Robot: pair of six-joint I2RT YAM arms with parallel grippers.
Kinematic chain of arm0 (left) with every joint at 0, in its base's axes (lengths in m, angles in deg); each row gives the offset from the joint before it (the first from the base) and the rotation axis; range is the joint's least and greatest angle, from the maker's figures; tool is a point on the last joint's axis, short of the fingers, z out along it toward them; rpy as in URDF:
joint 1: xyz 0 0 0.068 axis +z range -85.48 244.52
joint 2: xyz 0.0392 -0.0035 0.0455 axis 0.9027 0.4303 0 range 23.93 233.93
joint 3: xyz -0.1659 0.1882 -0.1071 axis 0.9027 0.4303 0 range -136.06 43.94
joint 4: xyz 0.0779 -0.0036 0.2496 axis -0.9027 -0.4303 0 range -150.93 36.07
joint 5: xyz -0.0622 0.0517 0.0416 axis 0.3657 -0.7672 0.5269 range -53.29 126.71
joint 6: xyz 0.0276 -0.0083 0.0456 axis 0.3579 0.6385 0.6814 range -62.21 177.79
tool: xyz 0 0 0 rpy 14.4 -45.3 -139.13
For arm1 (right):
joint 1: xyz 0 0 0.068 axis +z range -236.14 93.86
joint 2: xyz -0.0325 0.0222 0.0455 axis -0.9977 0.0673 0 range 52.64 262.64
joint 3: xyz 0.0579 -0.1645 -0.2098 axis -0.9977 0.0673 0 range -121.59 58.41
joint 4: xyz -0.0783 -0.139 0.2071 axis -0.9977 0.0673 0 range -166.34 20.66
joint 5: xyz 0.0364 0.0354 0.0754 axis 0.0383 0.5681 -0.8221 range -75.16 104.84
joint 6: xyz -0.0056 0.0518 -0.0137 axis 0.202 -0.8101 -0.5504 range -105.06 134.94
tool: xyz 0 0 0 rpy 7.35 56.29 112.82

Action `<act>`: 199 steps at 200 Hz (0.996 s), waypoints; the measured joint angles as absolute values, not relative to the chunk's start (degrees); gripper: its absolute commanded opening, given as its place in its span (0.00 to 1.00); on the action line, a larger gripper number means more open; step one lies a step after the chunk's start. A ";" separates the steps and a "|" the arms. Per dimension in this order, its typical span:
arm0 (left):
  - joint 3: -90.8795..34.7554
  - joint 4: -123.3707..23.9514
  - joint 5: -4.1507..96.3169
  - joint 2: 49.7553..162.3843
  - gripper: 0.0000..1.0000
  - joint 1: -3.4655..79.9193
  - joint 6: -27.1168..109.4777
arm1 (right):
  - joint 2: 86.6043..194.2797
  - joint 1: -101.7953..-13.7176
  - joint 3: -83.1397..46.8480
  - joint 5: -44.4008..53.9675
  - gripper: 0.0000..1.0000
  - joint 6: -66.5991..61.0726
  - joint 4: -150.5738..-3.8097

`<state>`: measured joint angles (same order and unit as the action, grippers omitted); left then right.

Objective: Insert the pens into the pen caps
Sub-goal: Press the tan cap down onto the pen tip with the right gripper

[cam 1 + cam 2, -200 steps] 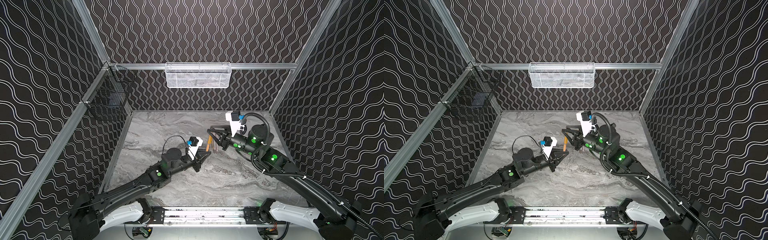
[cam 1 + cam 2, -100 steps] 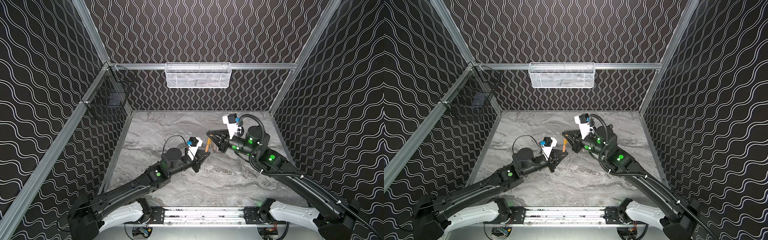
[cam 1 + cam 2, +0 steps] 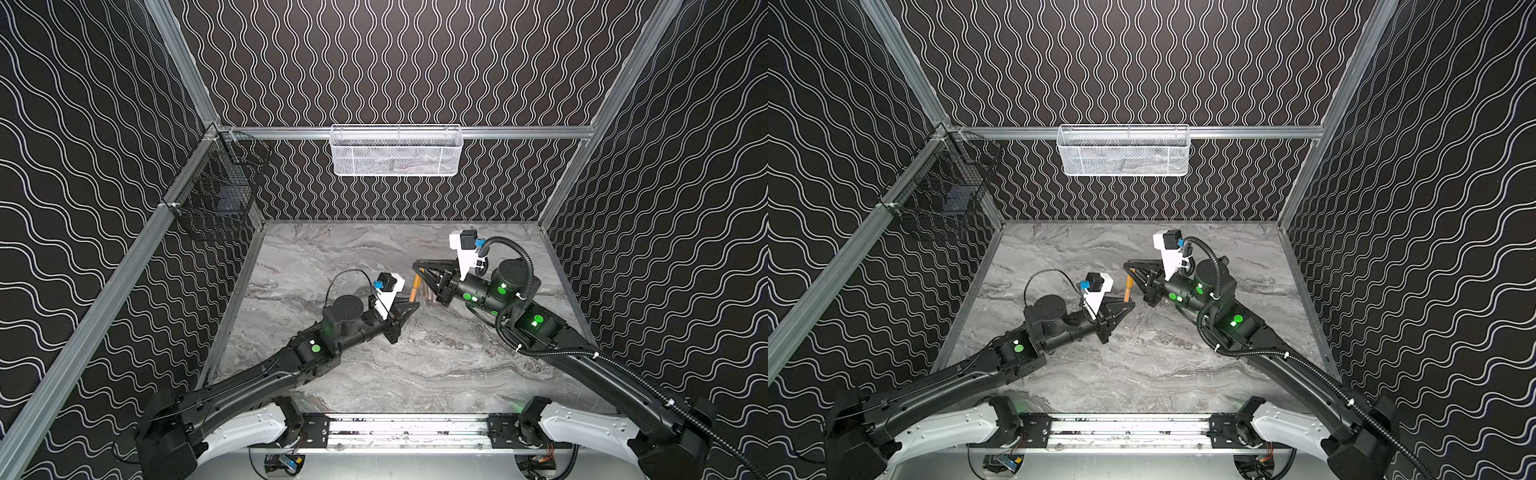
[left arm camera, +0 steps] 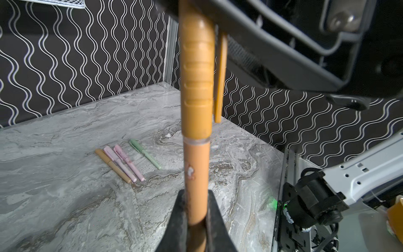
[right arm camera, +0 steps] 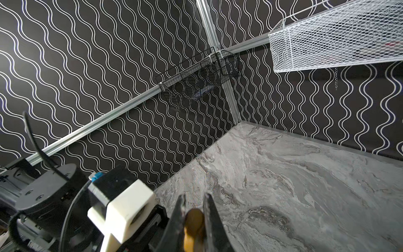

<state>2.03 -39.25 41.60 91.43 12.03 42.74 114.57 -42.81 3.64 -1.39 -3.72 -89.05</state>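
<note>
Two hands are closed on one tan-orange pen (image 4: 196,174), which is held clear of the bench (image 4: 65,152) between the arms. The lower barrel is clamped by the left hand (image 4: 196,194), and the matching cap (image 4: 196,87) at the upper end is pinched by the right hand (image 5: 195,196). In the left wrist view the cap's rim is seen meeting a clear ring on the barrel, so the cap is judged seated, or very nearly so.

Four other pens (image 4: 122,163), one tan, two pink and one green, lie side by side on the bench, well apart from the held one, and appear capped already.

The pen is judged light, stiff and smooth. Sliding along its length is to be expected under a push, so hold is best taken on the ribbed cap and at mid-barrel.

In both top views the forearms are stretched low and inward. The right hand is reached leftward, just above the upturned tips of the left.
</note>
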 measured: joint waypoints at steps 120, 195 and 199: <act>-8.31 -56.52 41.71 94.43 0.00 12.73 44.40 | 115.25 -42.26 6.16 2.32 0.12 -6.08 -94.03; -0.94 -40.06 44.04 92.61 0.00 12.86 42.89 | 114.16 -41.50 4.17 0.55 0.27 -5.84 -86.14; -0.09 -38.36 44.31 92.42 0.00 12.88 42.85 | 113.98 -41.41 3.95 0.42 0.27 -5.40 -85.12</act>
